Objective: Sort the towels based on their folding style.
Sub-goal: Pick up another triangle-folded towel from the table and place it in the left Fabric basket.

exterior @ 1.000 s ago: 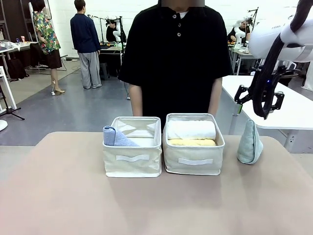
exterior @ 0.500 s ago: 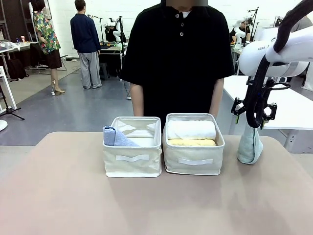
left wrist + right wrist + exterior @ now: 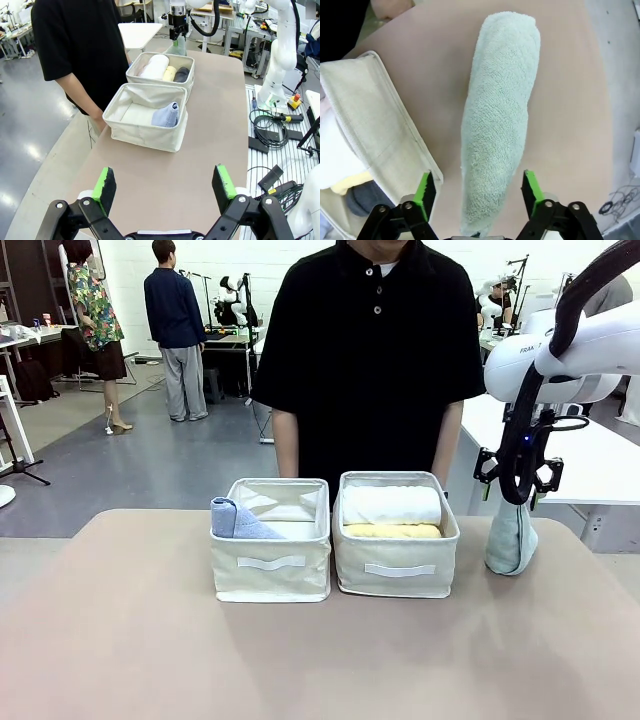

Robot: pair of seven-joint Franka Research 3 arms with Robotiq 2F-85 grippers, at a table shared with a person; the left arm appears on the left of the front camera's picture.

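Note:
A pale teal cone towel (image 3: 510,540) stands on the table to the right of the two bins. My right gripper (image 3: 515,502) hangs straight over its tip. In the right wrist view the green pads (image 3: 426,189) stand wide apart on either side of the teal towel (image 3: 500,125), open and not pressing it. A lavender-blue cone towel (image 3: 237,520) lies in the left bin (image 3: 270,565). White (image 3: 390,505) and yellow (image 3: 393,531) rolls lie in the right bin (image 3: 395,570), with a dark grey roll (image 3: 181,75) beside them. My left gripper (image 3: 165,182) is open and holds nothing, back from the bins.
A person in a black shirt (image 3: 370,350) stands at the far edge right behind the bins, arms down. The right bin's wall (image 3: 380,125) is close beside the teal towel. Bare tabletop (image 3: 300,660) stretches in front of the bins.
My right arm has come down and slightly left over the teal cone, so the gripper now reaches its tip. The towels and bins have not moved.

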